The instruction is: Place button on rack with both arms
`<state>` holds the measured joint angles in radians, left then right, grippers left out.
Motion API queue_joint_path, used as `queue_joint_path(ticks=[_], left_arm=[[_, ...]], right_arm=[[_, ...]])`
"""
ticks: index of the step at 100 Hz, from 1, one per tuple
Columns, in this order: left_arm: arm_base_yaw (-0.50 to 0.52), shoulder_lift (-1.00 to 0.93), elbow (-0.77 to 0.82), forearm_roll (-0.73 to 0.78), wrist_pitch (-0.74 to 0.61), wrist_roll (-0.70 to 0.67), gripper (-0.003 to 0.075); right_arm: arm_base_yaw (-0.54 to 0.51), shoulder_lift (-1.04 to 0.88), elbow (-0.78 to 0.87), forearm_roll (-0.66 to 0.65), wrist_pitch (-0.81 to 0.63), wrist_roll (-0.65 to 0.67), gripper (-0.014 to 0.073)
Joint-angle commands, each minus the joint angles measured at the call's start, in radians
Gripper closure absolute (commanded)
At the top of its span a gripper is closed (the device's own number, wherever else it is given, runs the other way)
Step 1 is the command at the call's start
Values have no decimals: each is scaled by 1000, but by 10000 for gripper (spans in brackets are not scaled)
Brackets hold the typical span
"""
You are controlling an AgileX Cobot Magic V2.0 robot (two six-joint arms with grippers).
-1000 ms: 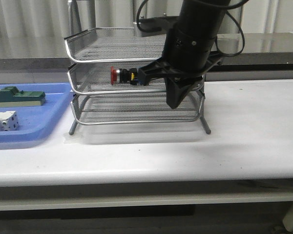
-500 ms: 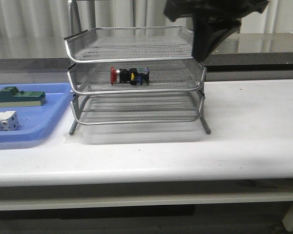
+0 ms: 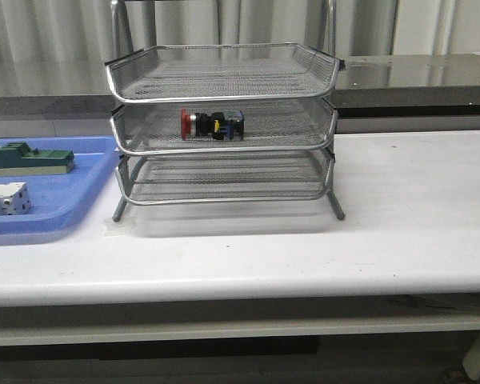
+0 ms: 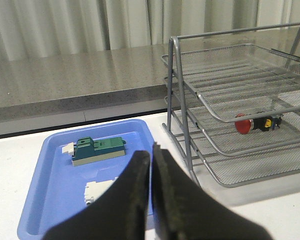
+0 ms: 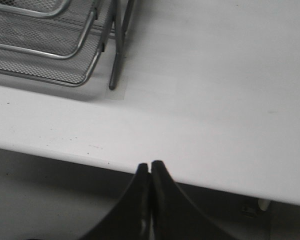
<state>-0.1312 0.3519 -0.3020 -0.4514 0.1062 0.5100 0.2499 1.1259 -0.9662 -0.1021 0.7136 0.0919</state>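
Silver mesh fills the middle of the front view: the rack (image 3: 222, 128) stands on the white worktop (image 3: 400, 224), three tiers stacked, legs splayed at the front corners. And there on the middle tier lies the button (image 3: 211, 124), on its side, red head pointing toward the blue tray (image 3: 72, 204), black body behind it, with the yellow and blue rear parts trailing toward the rack's centre. It sits toward the front edge of that tier, nothing gripping it, no arm anywhere in the front view. Over to the left wrist camera: the left claw (image 4: 151, 152) has its two black fingers pressed together, only a hairline seam between them, nothing held, hanging above the blue tray's near side. Past it, the green block (image 4: 98, 149) lies flat in the tray, with the white block (image 4: 97, 190) nearer the claw and partly hidden by the fingers. The button shows here too, small and red on the middle tier, well apart from the claw. Now the right wrist camera: the right claw (image 5: 150, 165) is likewise pinched tight, fingertips meeting, empty, poised over the front edge of the worktop, with one rack leg and the bottom tier's corner well apart from it.
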Motion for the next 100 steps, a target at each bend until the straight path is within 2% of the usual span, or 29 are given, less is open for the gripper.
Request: queue_joint_path(ticks=[1,26,53,100], left_arm=[[1,5,-28,-14,-76,-9,716],[1,5,-28,-14,-76,-9,716],[1,5,-28,-14,-76,-9,716],[1,5,-28,-14,-76,-9,716]], right_arm=[[-23,-113,40,-34,-74,26,660],[-27,-391,211,-62,-139,77,660],[-27,-633,305,-113,-143,77,660],[-27,-693,308,-113,-132,77,660]])
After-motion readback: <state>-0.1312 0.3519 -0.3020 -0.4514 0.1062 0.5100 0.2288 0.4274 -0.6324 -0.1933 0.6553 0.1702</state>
